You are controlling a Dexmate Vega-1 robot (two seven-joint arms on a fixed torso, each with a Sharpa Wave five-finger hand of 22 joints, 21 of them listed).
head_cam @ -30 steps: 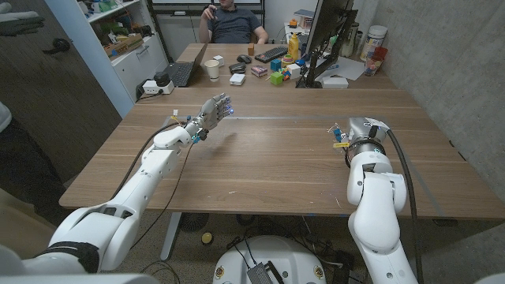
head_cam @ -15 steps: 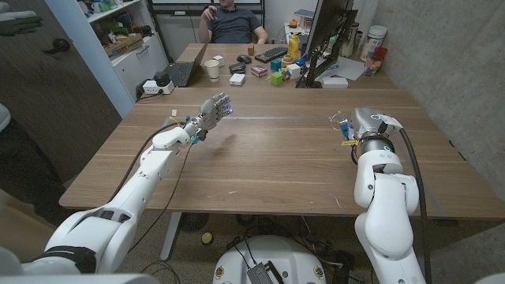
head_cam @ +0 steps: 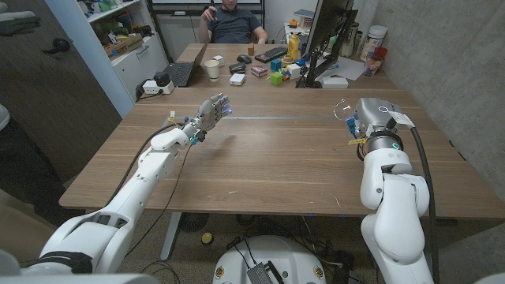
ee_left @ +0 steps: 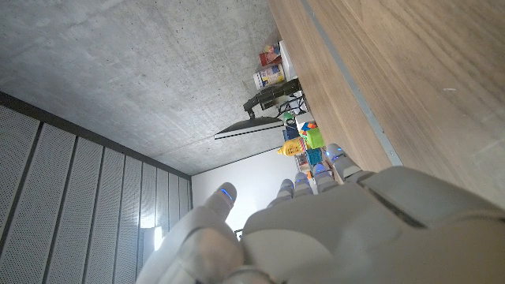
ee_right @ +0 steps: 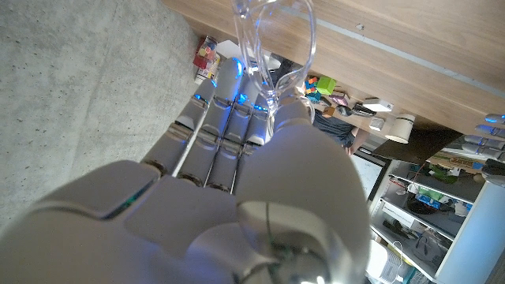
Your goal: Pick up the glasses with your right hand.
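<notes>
head view: the right hand (head_cam: 357,118) is raised over the right side of the wooden desk (head_cam: 276,158), near its right edge, with the clear glasses (head_cam: 342,107) held up at its fingertips, off the wood. the glasses show only as a thin transparent outline against the desk top. the left hand (head_cam: 211,110) hovers over the far left part of the desk, fingers stretched forward and apart, holding nothing. past the far edge stands a second desk crowded with a laptop (head_cam: 183,71), a paper cup (head_cam: 212,69), a keyboard (head_cam: 271,54), coloured blocks (head_cam: 278,76) and a monitor (head_cam: 325,31); a person (head_cam: 230,20) sits behind it.

left wrist view: the palm side of the left hand (ee_left: 316,229) sits in the foreground, fingers (ee_left: 304,183) extended and empty, the desk's wood (ee_left: 410,87) running alongside and a concrete wall (ee_left: 134,71) beyond.

right wrist view: the right hand (ee_right: 237,166) grips the glasses (ee_right: 272,43), a clear frame loop and curved lens rim rising from between the fingers (ee_right: 229,87) and the thumb, with the desk's edge (ee_right: 410,63) behind them.
</notes>
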